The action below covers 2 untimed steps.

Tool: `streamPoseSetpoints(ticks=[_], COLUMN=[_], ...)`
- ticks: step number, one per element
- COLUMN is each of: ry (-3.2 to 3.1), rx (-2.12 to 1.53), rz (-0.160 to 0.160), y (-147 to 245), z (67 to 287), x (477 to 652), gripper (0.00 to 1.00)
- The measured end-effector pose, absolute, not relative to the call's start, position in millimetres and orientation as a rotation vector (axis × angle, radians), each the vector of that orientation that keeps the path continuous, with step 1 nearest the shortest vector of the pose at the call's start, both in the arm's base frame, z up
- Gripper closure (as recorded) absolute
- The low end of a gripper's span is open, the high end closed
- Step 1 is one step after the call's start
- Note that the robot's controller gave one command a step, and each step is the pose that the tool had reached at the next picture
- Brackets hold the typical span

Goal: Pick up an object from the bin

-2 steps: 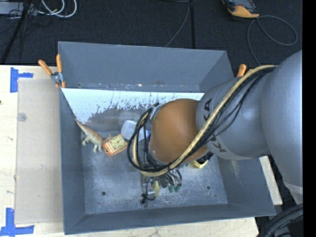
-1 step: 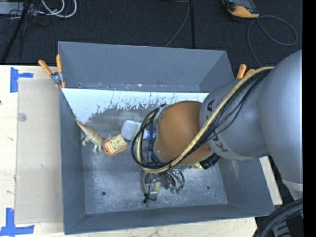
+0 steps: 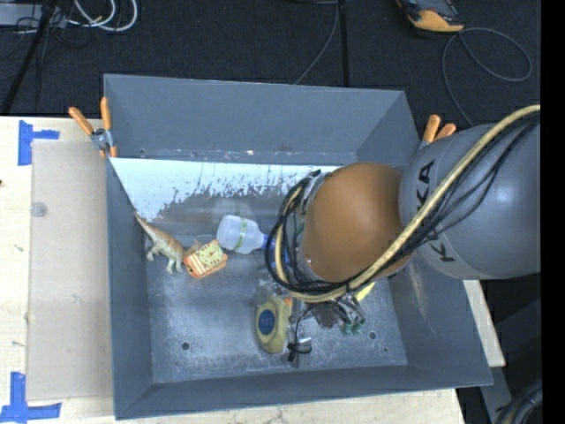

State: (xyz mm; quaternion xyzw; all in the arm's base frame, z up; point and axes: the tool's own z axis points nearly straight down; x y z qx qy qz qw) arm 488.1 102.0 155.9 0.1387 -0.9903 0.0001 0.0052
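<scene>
You're at the grasp: the hand point(image 3: 300, 338) is low beside the olive, blue-faced object point(image 3: 269, 323) by the bin's point(image 3: 177, 365) near edge; I cannot tell its grip, so confirm before lifting.

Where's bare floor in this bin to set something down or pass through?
Bare floor: the front-left corner, below the toy dinosaur and orange block, left of the olive thing with a blue oval. Also the back strip behind the clear bottle. Crowded: front right, where the gripper hangs beside the olive thing.
</scene>
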Motion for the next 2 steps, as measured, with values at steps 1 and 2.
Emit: streamPoseSetpoints(ticks=[1, 2], ry=[-3.079, -3.061], rx=[0.627, 0.694], rz=[-0.001, -0.001], y=[89, 77], z=[182, 125], x=[502.7, 497.7], gripper=[0.00, 0.00])
